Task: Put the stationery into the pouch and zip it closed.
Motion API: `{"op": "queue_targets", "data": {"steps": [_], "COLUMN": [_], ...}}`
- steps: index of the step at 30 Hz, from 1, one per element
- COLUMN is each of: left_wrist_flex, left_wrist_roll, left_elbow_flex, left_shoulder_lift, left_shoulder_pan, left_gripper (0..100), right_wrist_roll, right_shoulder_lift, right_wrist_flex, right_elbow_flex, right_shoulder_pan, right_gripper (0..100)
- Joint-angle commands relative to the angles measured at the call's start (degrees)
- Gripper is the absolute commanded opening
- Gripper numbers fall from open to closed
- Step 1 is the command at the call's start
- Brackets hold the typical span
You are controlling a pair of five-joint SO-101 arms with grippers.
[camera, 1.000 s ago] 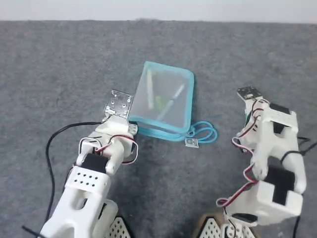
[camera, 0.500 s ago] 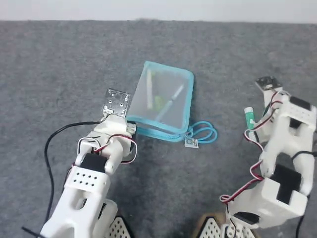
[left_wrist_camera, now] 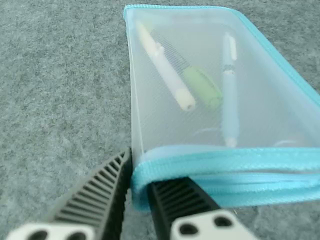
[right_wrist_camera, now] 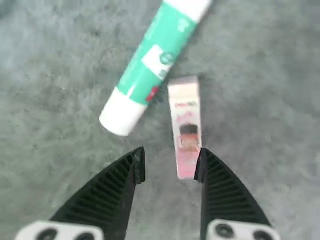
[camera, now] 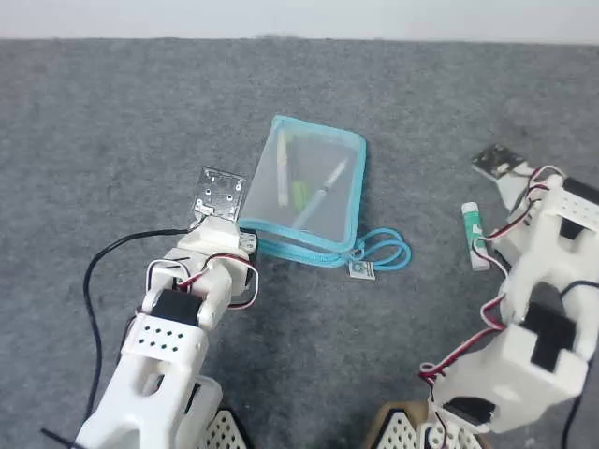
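The filling step is judged to be in hand, and it is not yet done. One pouch (left_wrist_camera: 150, 115) is laid near the middle of the table (camera: 112, 112). Its near corner is pinched tight by the left gripper (left_wrist_camera: 139, 172), so the pouch is kept in place.

Three things can be counted inside it: one white pen (left_wrist_camera: 162, 70), one green marker (left_wrist_camera: 201, 88) and one pale pen (left_wrist_camera: 230, 95).

Two things are found outside, near the right edge of the table: one glue stick (right_wrist_camera: 150, 65) and one small pink eraser (right_wrist_camera: 184, 120), laid just beside each other. The right gripper (right_wrist_camera: 171, 152) is held over the eraser with its jaws spread apart, and nothing is gripped.

For the next move, the eraser would likely need to be closed on, lifted and carried to the pouch. Whether the zip is open cannot be told. It is to be pulled shut last.
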Motion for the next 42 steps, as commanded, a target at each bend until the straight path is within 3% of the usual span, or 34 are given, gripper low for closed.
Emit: {"op": "queue_targets", "data": {"steps": [1, 13, 22, 26, 31, 42], "left_wrist_flex": [0.0, 0.0, 0.0, 0.0, 0.0, 0.0], "left_wrist_roll": [0.9, 0.9, 0.9, 0.9, 0.9, 0.9], "left_elbow_flex": [-0.9, -0.9, -0.9, -0.9, -0.9, -0.9], "left_shoulder_lift": [-0.4, -0.3, -0.4, -0.3, -0.4, -0.4], "left_shoulder_pan": [-0.4, -0.2, -0.2, -0.2, -0.2, -0.2], "left_gripper": [1, 1, 1, 1, 1, 1], "right_wrist_roll": [2.1, 2.0, 1.4, -4.4, -10.7, -22.3], "right_shoulder_lift": [3.1, 8.5, 8.9, 8.9, 8.7, -4.4], "right_wrist_flex": [-2.7, -6.5, 1.3, 3.8, 0.3, 2.9], "right_elbow_flex": [-2.0, -2.0, -1.7, -1.7, -1.9, -1.6], "right_shoulder_pan": [0.9, 5.8, 9.4, 9.3, 9.0, 3.9], "right_gripper": [17.0, 17.0, 17.1, 16.3, 0.0, 0.6]}}
